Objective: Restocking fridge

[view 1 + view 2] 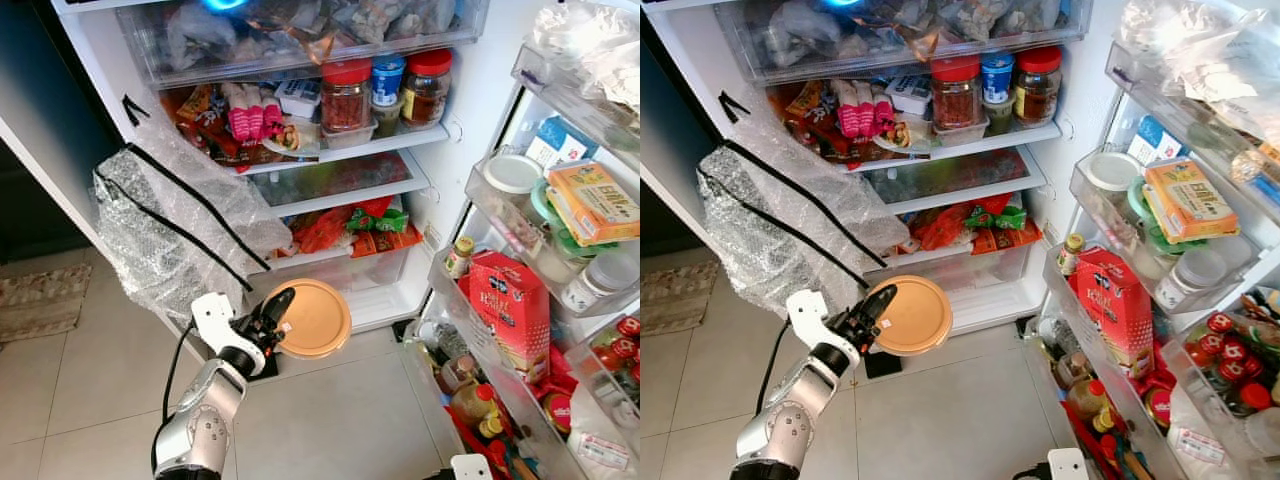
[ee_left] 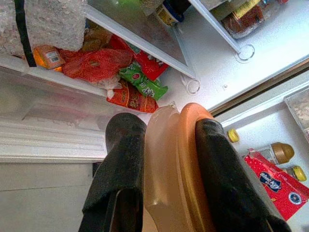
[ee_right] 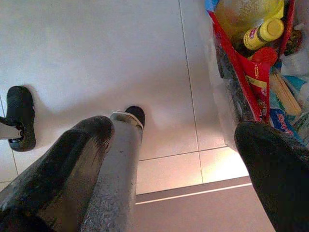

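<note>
My left gripper [image 1: 278, 318] is shut on a round orange lidded container [image 1: 315, 318], held on edge in front of the open fridge's bottom drawer [image 1: 370, 272]. In the left wrist view both black fingers [image 2: 120, 164] clamp the orange container [image 2: 176, 169] from either side. The fridge shelf [image 1: 350, 150] above holds red-lidded jars [image 1: 346, 95] and snack packets. My right gripper [image 3: 169, 159] hangs low over the tiled floor with its fingers spread wide and nothing between them.
A sheet of bubble wrap [image 1: 170, 215] with black tape hangs from the fridge's left side. The open door [image 1: 540, 300] on the right has racks crowded with a red carton [image 1: 510, 305], bottles and boxes. A rug [image 1: 40, 300] lies far left.
</note>
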Available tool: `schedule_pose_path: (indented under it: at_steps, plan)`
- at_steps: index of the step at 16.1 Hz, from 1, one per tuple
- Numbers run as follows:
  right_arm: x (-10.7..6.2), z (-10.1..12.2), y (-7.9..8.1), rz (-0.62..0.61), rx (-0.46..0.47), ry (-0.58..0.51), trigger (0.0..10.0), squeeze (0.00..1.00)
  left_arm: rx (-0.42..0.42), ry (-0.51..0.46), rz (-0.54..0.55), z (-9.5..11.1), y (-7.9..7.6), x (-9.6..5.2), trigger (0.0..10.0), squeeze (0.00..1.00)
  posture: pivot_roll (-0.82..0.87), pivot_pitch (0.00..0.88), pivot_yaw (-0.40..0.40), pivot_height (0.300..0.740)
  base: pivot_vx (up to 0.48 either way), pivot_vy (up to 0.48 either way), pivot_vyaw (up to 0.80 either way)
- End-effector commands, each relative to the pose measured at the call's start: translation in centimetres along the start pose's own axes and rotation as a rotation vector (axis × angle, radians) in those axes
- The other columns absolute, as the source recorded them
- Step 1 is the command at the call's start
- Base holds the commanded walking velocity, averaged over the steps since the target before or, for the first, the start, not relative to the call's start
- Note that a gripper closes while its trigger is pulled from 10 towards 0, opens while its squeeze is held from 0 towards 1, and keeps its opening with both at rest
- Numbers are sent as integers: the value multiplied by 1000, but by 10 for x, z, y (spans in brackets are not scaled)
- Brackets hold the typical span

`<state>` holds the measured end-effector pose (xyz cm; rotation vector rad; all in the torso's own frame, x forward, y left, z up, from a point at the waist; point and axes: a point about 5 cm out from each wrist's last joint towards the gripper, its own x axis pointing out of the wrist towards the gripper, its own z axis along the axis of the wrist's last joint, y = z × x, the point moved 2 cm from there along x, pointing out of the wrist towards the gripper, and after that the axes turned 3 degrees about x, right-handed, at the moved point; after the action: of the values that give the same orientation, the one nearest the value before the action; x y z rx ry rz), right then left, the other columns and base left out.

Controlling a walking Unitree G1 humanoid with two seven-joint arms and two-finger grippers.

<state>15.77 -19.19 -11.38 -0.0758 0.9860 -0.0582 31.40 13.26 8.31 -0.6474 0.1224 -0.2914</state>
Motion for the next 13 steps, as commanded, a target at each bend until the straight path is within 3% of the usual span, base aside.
schedule_pose_path:
  at_steps: [1,13]
  plan:
    - [-2,-9,-3,-9,15,24,10000,0,5,-18,-22,7,-5,1,10000,0,-6,154,31,740,255,0,0]
    - [-2,-10,-9,-29,15,28,10000,0,16,-11,-32,7,-6,2,10000,0,-2,153,33,740,285,0,0]
